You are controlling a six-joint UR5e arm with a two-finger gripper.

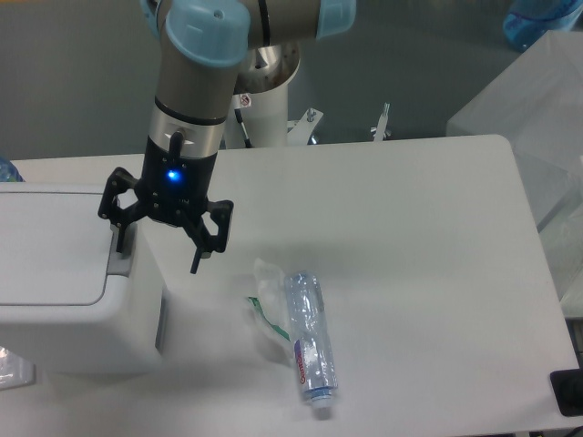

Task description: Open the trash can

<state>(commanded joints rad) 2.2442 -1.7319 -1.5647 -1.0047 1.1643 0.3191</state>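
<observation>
— What's on the white table?
— The trash can at the left edge, lid down.
— And the gripper?
— Pointing down, fingers apart, one at the grey tab.

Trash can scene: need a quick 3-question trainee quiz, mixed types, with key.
1. True or false: the lid of the trash can is already raised.
2. Multiple choice: the gripper is A) spread open over the grey push tab at the lid's right edge, B) shut on the bottle, C) out of view.
3. Fill in: the crushed clear bottle lies on the table to the ____ of the trash can in the image.

Key: 1 false, the lid lies flat. 2 A. 3 right.
</observation>
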